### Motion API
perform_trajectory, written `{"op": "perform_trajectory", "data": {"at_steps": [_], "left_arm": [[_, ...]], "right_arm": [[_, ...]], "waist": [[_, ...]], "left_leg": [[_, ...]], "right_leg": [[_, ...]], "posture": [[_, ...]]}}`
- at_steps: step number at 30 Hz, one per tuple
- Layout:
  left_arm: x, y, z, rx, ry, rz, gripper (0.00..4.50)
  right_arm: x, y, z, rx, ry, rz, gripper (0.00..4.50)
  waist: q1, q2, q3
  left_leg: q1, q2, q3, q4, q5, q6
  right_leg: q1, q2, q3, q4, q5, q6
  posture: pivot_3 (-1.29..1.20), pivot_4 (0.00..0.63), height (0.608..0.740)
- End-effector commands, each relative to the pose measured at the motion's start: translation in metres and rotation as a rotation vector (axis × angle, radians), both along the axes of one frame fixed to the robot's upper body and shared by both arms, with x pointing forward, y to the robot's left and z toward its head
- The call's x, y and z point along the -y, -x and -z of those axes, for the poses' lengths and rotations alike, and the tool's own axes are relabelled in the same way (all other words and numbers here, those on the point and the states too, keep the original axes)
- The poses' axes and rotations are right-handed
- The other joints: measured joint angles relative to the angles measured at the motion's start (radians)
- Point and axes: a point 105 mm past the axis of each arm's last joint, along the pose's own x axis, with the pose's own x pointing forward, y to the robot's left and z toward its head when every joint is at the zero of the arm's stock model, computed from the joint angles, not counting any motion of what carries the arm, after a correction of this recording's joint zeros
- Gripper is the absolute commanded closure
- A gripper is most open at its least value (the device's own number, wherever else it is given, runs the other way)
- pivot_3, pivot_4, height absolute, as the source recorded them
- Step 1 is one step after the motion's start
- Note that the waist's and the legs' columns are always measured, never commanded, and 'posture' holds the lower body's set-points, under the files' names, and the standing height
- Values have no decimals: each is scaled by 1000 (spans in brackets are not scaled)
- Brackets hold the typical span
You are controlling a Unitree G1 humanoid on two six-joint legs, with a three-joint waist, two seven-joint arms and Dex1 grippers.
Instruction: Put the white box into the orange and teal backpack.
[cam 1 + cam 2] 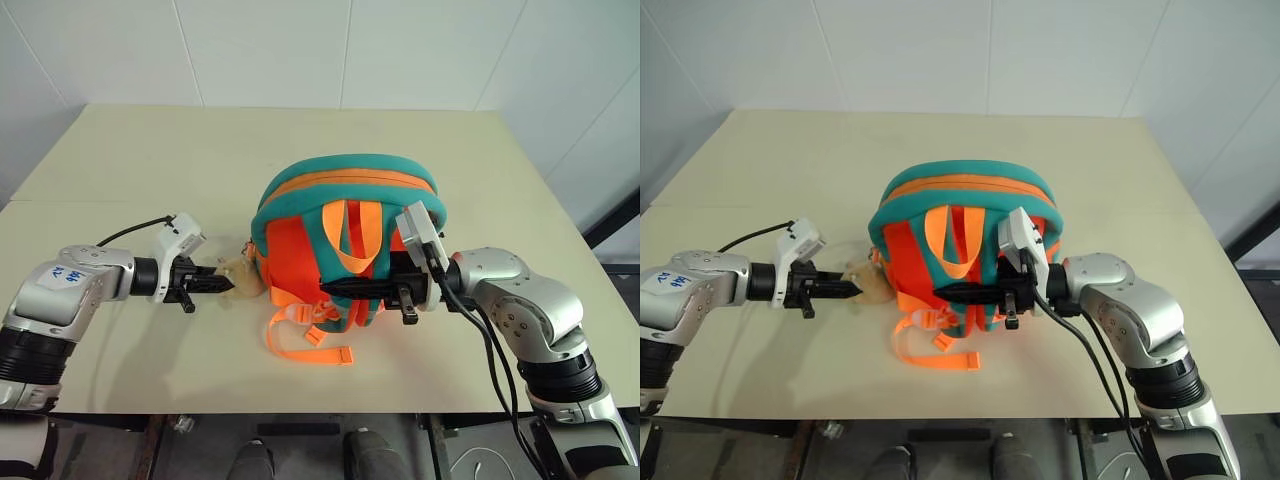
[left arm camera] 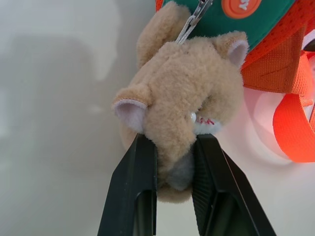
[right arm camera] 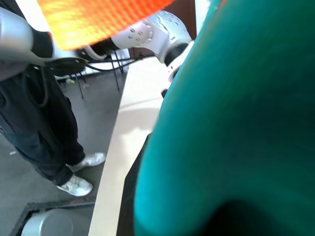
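Near the counter's front edge, midway along it, the backpack stands with its strap side facing the robot, orange webbing trailing onto the surface below it. At the pack's left side, the left claw grasps the tan plush toy that hangs by a metal clip from the teal trim; the wrist view shows its two black fingers pressed against either flank of the toy's body. From the right, the right claw reaches level across the pack's front and into the teal and orange straps; it is nearly closed, though padding blocks its wrist view. Beyond the counter's edge, a person's dark trouser legs and white shoes stand on the grey floor.
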Motion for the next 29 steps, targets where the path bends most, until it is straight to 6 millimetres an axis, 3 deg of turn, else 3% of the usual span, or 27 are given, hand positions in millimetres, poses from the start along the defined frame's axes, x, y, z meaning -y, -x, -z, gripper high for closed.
{"op": "perform_trajectory", "data": {"at_steps": [1, 6, 10, 11, 17, 21, 23, 26, 29], "left_arm": [[-5, 5, -20, 39, 75, -6, 2611], [-23, 11, -34, 84, 110, -60, 1030], [-38, 19, -45, 127, 136, -94, 2], [-44, 23, -49, 145, 146, -104, 0], [-75, 39, -54, 197, 147, -156, 0], [-89, 36, -67, 357, 167, -142, 0], [-91, 31, -75, 446, 191, -141, 0], [-87, 30, -89, 610, 282, -86, 0], [-79, 31, -91, 642, 305, -30, 0]], "right_arm": [[12, 2, -8, 22, 37, 16, 3231], [31, 5, -15, 52, 99, 52, 1540], [50, 5, -21, 82, 157, 110, 377], [59, 6, -23, 91, 187, 137, 25], [112, 8, -29, 125, 390, 274, 25], [162, -9, -42, 200, 524, 484, 25], [171, -12, -46, 208, 513, 528, 25], [183, -18, -58, 219, 356, 654, 25], [183, -19, -54, 213, 310, 683, 25]], "waist": [[2, 0, 0], [2, 0, 0], [2, 0, 0], [3, 0, 0], [6, 1, 1], [6, 2, 2], [5, 2, 2], [5, 2, 2], [5, 2, 2]], "left_leg": [[0, 0, 0, 0, 0, 0], [-1, 0, 0, 0, -2, 3], [-1, 0, 0, -4, -2, 3], [-1, 0, 0, -4, -2, 3], [-1, 0, 1, -6, -3, 3], [-1, 0, 3, -5, -3, 3], [-1, 0, 5, -4, -3, 3], [-1, 0, 6, -4, -3, 3], [-1, 0, 7, -4, -3, 3]], "right_leg": [[0, 0, 0, 0, 0, 0], [-1, 0, 0, 0, 0, 0], [-2, 0, 0, -1, -1, -1], [-3, 0, 0, -1, -1, -1], [-3, -1, 0, -5, -2, -2], [-2, -2, 0, -6, -2, -2], [-2, -2, 2, -6, -2, -2], [-2, -2, 3, -6, -1, 0], [-2, -2, 5, -6, 0, 1]], "posture": [[0, 150, 740], [0, 150, 740], [0, 150, 740], [0, 150, 740], [0, 150, 740], [0, 150, 740], [0, 150, 740], [0, 150, 740], [0, 150, 740]]}}
